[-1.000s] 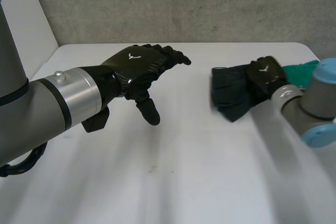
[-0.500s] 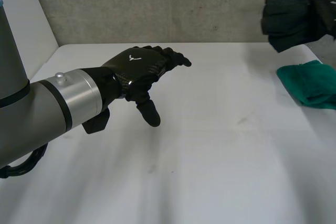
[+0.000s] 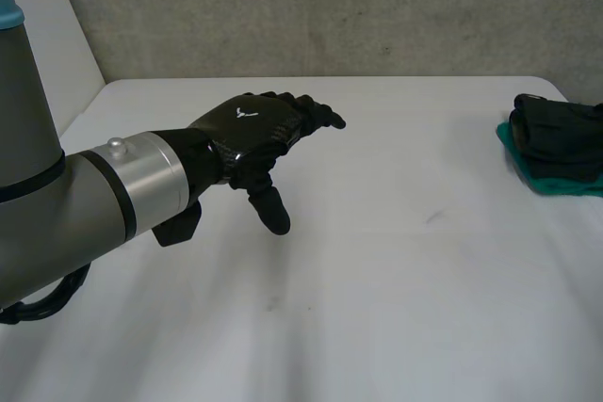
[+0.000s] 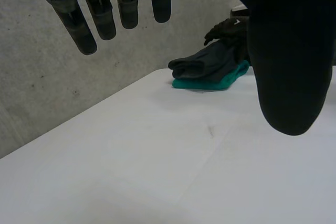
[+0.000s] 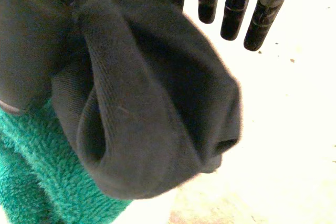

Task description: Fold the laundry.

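White worktop (image 3: 377,280), grey concrete wall (image 3: 330,7) behind. Left hand (image 3: 250,129) hovers over the worktop, palm down, fingers straight and slightly spread, thumb hanging; well beyond its fingertips a folded black cloth (image 3: 556,143) lies on a green fleecy towel (image 3: 542,181). Right wrist view adds: right hand (image 5: 232,14) above the black cloth, fingers straight, reaching past its rolled fold, not curled round it.

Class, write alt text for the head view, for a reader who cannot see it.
The left robot hand hovers open over a white table. At the table's right edge, a folded black cloth lies on a green towel.
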You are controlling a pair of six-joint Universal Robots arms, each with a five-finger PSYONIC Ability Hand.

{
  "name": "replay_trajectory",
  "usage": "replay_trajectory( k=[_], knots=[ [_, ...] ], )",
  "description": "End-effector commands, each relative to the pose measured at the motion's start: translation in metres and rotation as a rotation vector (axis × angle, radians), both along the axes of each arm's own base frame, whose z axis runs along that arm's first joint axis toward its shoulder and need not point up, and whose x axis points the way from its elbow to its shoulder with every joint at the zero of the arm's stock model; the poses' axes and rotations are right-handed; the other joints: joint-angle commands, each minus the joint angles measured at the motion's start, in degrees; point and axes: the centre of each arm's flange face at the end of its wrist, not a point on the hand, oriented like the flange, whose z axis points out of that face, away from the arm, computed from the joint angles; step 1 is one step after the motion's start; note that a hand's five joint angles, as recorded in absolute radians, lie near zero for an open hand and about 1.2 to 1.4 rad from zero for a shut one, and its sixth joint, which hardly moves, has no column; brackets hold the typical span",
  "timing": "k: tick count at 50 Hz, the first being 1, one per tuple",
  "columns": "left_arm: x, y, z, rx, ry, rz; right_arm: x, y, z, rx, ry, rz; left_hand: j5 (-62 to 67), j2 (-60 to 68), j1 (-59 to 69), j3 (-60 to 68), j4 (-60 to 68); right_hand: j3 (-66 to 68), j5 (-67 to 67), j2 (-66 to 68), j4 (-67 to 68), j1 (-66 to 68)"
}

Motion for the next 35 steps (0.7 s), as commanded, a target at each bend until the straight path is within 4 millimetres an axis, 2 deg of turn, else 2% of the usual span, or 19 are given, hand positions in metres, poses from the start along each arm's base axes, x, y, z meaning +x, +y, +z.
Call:
replay_trajectory(
  k=[1, 2, 4, 5, 7, 12, 13, 14, 16, 17, 18, 20, 24, 35],
  knots=[
    [0.0, 0.002, 0.003, -0.007, 0.004, -0.003, 0.028, 0.016, 0.07, -0.025, 0.013, -0.004, 0.2, 1.1, 1.8, 1.0, 1.2, -4.1, -5.1, -4.2, -4.7, -2.3],
    [0.0, 0.002, 0.004, -0.01, 0.007, -0.002, 0.061, 0.024, 0.093, -0.056, 0.004, 0.038, 0.2, 1.1, 1.8, 1.0, 1.2, -4.1, -5.1, -4.2, -4.7, -2.3],
    [0.001, 0.002, 0.005, -0.008, 0.012, 0.001, 0.092, 0.034, 0.115, -0.086, -0.012, 0.069, 0.0, 0.9, 1.6, 0.9, 1.0, -4.1, -5.1, -4.2, -4.7, -2.3],
    [0.001, 0.002, 0.006, -0.009, 0.016, 0.001, 0.117, 0.047, 0.135, -0.113, -0.029, 0.086, 0.0, 0.9, 1.6, 0.9, 1.0, -4.1, -5.1, -4.2, -4.7, -2.3],
    [0.001, 0.002, 0.009, -0.012, 0.03, 0.009, 0.137, 0.06, 0.151, -0.13, -0.052, 0.086, 0.0, 0.9, 1.6, 0.9, 1.0, -4.1, -5.1, -4.2, -4.7, -2.3],
    [0.009, -0.007, 0.029, -0.082, 0.1, 0.093, 0.19, 0.11, 0.167, -0.096, -0.165, 0.086, -0.2, 0.7, 1.5, 0.7, 0.8, -4.1, -5.1, -4.2, -4.7, -2.3],
    [0.012, -0.01, 0.032, -0.091, 0.111, 0.12, 0.212, 0.134, 0.177, -0.097, -0.213, 0.108, 0.0, 0.9, 1.6, 0.9, 1.0, -4.1, -5.1, -4.2, -4.7, -2.3],
    [0.015, -0.014, 0.035, -0.103, 0.12, 0.157, 0.221, 0.146, 0.18, -0.097, -0.238, 0.116, 0.0, 0.9, 1.6, 0.9, 1.0, -4.1, -5.1, -4.2, -4.7, -2.3],
    [0.031, -0.031, 0.042, -0.137, 0.135, 0.29, 0.238, 0.167, 0.18, -0.083, -0.282, 0.127, -0.2, 0.7, 1.5, 0.7, 0.8, -4.1, -5.1, -4.2, -4.7, -2.3],
    [0.036, -0.038, 0.042, -0.144, 0.134, 0.335, 0.25, 0.183, 0.172, -0.056, -0.308, 0.117, -0.5, 0.4, 1.1, 0.4, 0.5, -4.1, -5.1, -4.2, -4.7, -2.3],
    [0.045, -0.048, 0.041, -0.156, 0.125, 0.405, 0.256, 0.191, 0.168, -0.045, -0.318, 0.121, -1.2, -0.3, 0.5, -0.3, -0.2, -4.1, -5.1, -4.2, -4.7, -2.3],
    [0.052, -0.057, 0.041, -0.169, 0.116, 0.457, 0.266, 0.206, 0.158, -0.03, -0.324, 0.1, -1.2, -0.3, 0.5, -0.3, -0.2, -4.1, -5.1, -4.2, -4.7, -2.3],
    [0.055, -0.065, 0.035, -0.17, 0.09, 0.479, 0.272, 0.22, 0.154, -0.018, -0.323, 0.058, -1.2, -0.3, 0.5, -0.3, -0.2, -4.1, -5.1, -4.2, -4.7, -2.3],
    [0.055, -0.068, 0.03, -0.168, 0.083, 0.489, 0.267, 0.221, 0.156, -0.031, -0.294, 0.007, -1.3, -0.4, 0.3, -0.5, -0.3, -4.1, -5.1, -4.2, -4.7, -2.3]
  ],
)
